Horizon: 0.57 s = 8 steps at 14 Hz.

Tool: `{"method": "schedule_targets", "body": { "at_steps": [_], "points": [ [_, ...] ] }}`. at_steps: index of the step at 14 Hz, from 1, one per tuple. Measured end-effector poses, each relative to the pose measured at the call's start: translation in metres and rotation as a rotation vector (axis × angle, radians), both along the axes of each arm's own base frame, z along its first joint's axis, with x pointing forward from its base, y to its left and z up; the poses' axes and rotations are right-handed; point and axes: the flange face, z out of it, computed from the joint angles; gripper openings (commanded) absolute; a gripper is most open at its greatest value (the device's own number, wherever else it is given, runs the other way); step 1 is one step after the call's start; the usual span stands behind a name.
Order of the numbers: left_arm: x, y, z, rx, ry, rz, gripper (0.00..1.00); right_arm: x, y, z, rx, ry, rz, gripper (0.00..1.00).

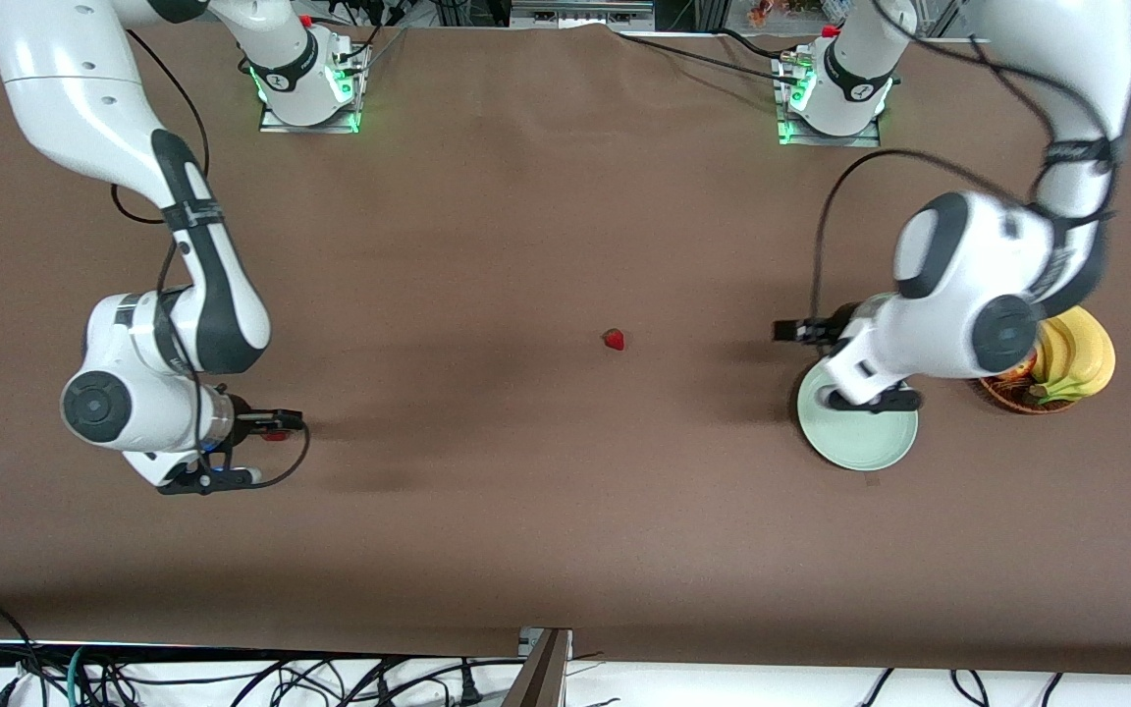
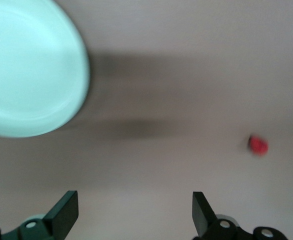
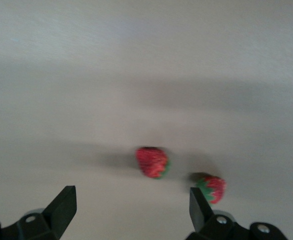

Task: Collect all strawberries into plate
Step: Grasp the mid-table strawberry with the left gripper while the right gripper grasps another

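Note:
One strawberry (image 1: 613, 340) lies alone on the brown table mid-way between the arms; it also shows in the left wrist view (image 2: 258, 145). Two more strawberries (image 3: 153, 162) (image 3: 212, 188) lie close together just ahead of my open, empty right gripper (image 3: 131, 207). In the front view only a red bit of them (image 1: 277, 433) shows under that gripper (image 1: 283, 422). The mint-green plate (image 1: 870, 444) sits toward the left arm's end, partly hidden by the left arm; its visible part (image 2: 26, 65) is bare. My left gripper (image 1: 787, 331) (image 2: 135, 207) is open and empty, over the table beside the plate.
A brown wicker basket (image 1: 1007, 398) with bananas (image 1: 1076, 358) stands beside the plate, at the left arm's end of the table. The arm bases stand along the table edge farthest from the front camera.

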Motion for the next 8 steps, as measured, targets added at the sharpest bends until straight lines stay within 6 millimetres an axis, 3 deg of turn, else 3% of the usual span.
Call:
{"method": "schedule_targets", "body": {
  "at_steps": [2, 4, 6, 8],
  "points": [
    [-0.012, -0.071, -0.047, 0.037, -0.024, 0.095, 1.00, 0.000, -0.003, -0.009, 0.002, 0.008, 0.002, 1.00],
    [-0.033, -0.131, -0.079, 0.075, -0.032, 0.203, 1.00, 0.000, 0.003, -0.016, 0.006, -0.004, 0.010, 1.00],
    [-0.050, -0.167, -0.094, 0.107, -0.034, 0.324, 1.00, -0.001, 0.006, -0.025, 0.009, -0.018, 0.014, 1.00],
    [-0.059, -0.186, -0.105, 0.118, -0.043, 0.403, 1.00, -0.004, 0.006, -0.034, 0.009, -0.019, 0.015, 1.00]
  ]
}}
